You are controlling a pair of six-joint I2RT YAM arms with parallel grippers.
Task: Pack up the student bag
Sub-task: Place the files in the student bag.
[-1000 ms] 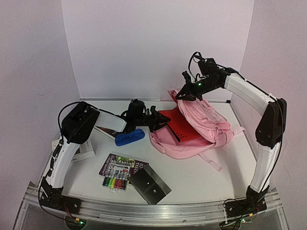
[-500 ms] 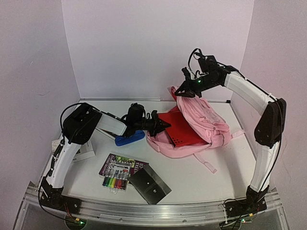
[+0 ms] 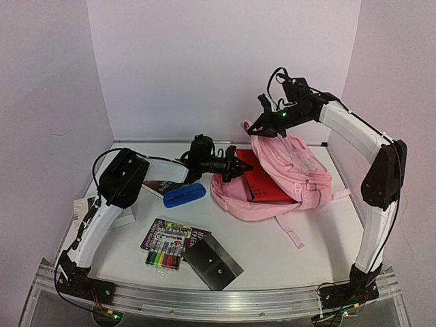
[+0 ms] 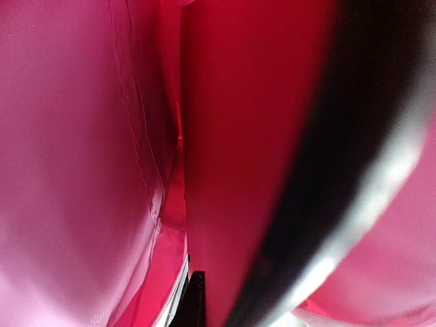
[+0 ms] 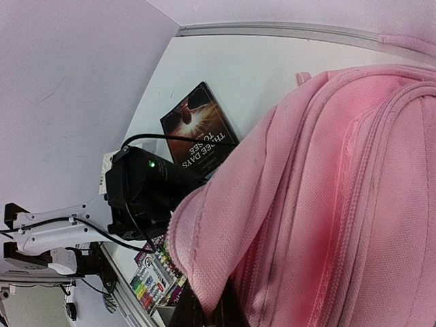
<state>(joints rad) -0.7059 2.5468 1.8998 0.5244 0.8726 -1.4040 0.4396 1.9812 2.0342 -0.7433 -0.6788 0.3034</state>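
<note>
The pink student bag (image 3: 293,170) lies at the back right with its mouth facing left. My right gripper (image 3: 264,131) is shut on the bag's top flap (image 5: 204,259) and holds it lifted. A red notebook (image 3: 262,178) sticks halfway out of the mouth. My left gripper (image 3: 235,167) is shut, and its tips sit at the notebook's near-left edge, inside the opening. In the left wrist view pink lining (image 4: 75,157) and the red notebook (image 4: 238,136) fill the picture, with one dark fingertip (image 4: 196,300) low down. Whether that tip pinches anything is hidden.
A blue case (image 3: 184,195) lies just below the left forearm. A pack of markers (image 3: 163,256) on a dark booklet (image 3: 176,233) and a black folder (image 3: 213,262) sit near the front. A dark book (image 5: 203,129) lies under the left arm. A white box (image 3: 121,216) is at the left edge.
The left gripper has closed and pushed right into the bag's mouth against the red notebook. Bag and notebook have shifted slightly right. The right gripper still holds the flap up.
</note>
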